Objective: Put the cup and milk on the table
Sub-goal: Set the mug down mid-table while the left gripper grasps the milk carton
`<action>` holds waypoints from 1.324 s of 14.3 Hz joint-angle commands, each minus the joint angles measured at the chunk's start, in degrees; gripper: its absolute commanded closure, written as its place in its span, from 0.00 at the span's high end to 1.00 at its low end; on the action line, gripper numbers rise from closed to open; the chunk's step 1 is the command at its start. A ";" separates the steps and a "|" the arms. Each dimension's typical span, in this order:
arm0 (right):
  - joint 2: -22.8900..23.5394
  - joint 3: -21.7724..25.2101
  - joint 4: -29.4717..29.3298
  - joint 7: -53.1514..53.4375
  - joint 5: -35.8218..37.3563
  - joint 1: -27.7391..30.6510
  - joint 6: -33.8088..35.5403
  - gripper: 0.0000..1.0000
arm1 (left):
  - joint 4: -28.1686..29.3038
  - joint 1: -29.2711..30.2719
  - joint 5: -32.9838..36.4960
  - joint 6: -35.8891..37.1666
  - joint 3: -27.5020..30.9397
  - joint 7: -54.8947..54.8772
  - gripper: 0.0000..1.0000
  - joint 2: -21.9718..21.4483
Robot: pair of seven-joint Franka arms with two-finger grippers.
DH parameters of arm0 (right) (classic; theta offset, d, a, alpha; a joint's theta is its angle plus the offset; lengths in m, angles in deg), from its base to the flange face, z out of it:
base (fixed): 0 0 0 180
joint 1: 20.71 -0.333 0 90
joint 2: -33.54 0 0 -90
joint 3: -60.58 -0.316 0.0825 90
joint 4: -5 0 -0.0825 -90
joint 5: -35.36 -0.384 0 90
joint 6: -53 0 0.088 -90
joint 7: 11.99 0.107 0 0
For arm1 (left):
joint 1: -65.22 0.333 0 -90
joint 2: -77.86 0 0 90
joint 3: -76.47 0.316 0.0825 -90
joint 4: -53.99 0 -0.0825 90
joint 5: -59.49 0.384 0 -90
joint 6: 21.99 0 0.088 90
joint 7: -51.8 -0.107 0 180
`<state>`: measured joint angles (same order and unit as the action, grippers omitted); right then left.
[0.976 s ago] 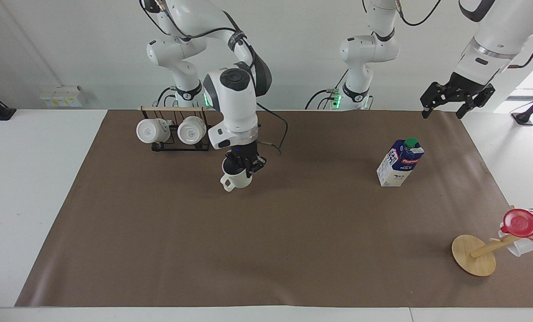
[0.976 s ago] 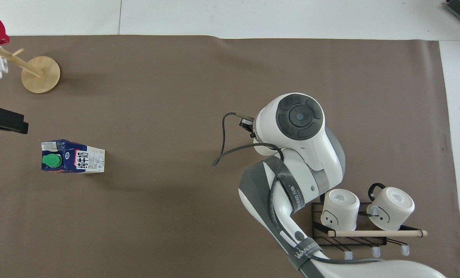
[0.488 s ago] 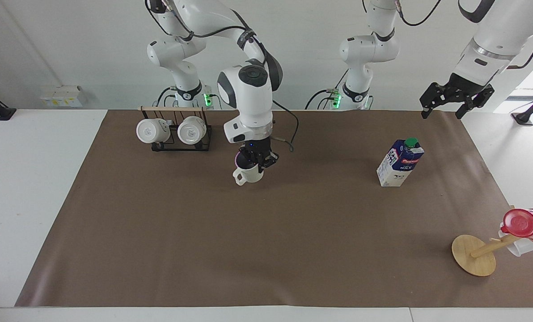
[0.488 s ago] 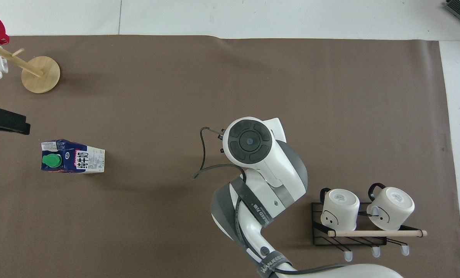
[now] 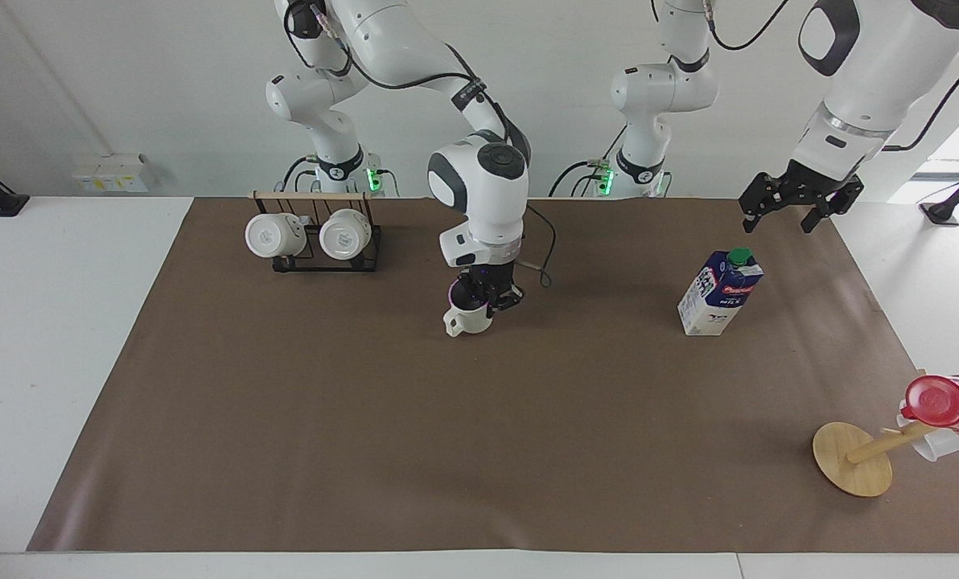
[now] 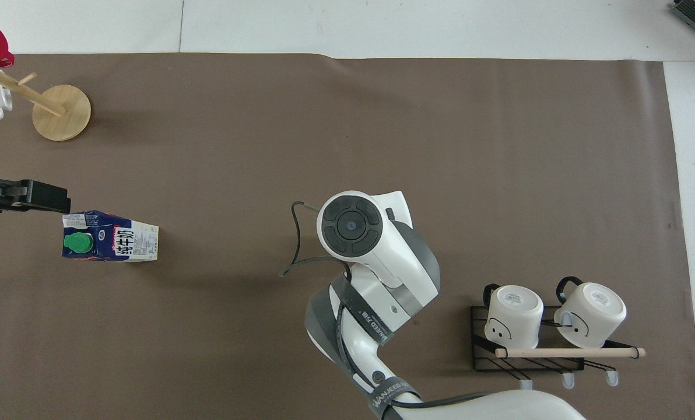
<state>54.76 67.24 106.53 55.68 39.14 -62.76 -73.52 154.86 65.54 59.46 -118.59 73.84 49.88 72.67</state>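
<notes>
The cream-beige cup hangs upright, handle pointing toward the right arm's end, with my right gripper shut on its rim. It is low over the brown sheet of the table, and I cannot tell whether its base touches. In the overhead view the right arm's wrist hides the cup. The blue and white milk stands upright on the sheet toward the left arm's end. My left gripper is open in the air over the sheet, beside the carton and apart from it.
A black rack with two white mugs stands near the right arm's base. A wooden stand carrying a red cup and a white mug sits at the left arm's end, farther from the robots than the milk.
My right arm has carried the cup sideways toward the middle of the table, away from the rack. My left gripper has drifted closer to the milk carton.
</notes>
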 commanded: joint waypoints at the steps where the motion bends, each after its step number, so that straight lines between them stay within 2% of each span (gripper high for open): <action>1: -0.13 0.10 0.94 1.94 1.14 -0.14 -1.63 0.00 | 5.56 0.65 -0.85 -4.46 -0.10 -0.55 1.00 -2.98; 3: 0.93 0.10 0.86 2.29 1.75 -0.41 -2.51 0.00 | 9.59 0.56 -0.85 -8.84 -0.19 -0.46 1.00 -3.33; 6: 1.10 0.10 0.86 2.38 1.85 -0.41 -3.21 0.00 | 11.19 0.12 -0.85 -11.24 -0.19 -0.46 1.00 -2.54; 8: 1.10 0.10 0.94 2.29 1.76 -0.41 -3.21 0.00 | 14.34 0.12 -0.85 -15.61 -0.19 -0.55 1.00 -2.63; 12: 1.02 0.01 1.47 2.29 0.96 -0.23 -3.92 0.00 | 15.94 0.12 -0.85 -16.87 -0.19 -0.55 1.00 -2.54; 13: 1.10 0.01 1.47 2.20 0.96 -0.06 -4.00 0.07 | 16.29 0.12 -0.85 -16.95 -0.19 -0.55 1.00 -2.54; 16: 1.11 0.01 1.38 2.20 0.96 -0.05 -4.00 0.39 | 18.83 0.38 -0.85 -17.56 -0.19 -0.63 1.00 -3.15; 17: 1.11 0.01 1.21 2.12 1.49 -0.14 -3.83 0.58 | 19.45 0.29 -0.85 -18.18 -0.19 -0.90 1.00 -3.33; 18: 1.02 0.10 0.77 1.59 2.10 -0.06 -3.48 0.86 | 19.54 0.29 -0.85 -18.45 -0.19 -1.51 1.00 -3.33; 19: 1.02 0.10 0.59 1.15 2.11 -0.05 -3.65 1.00 | 19.54 0.29 -0.85 -18.62 -0.19 -1.95 1.00 -3.33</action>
<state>56.01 67.33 107.04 55.90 39.55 -62.96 -75.70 171.89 65.54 59.46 -135.28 73.69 49.46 71.40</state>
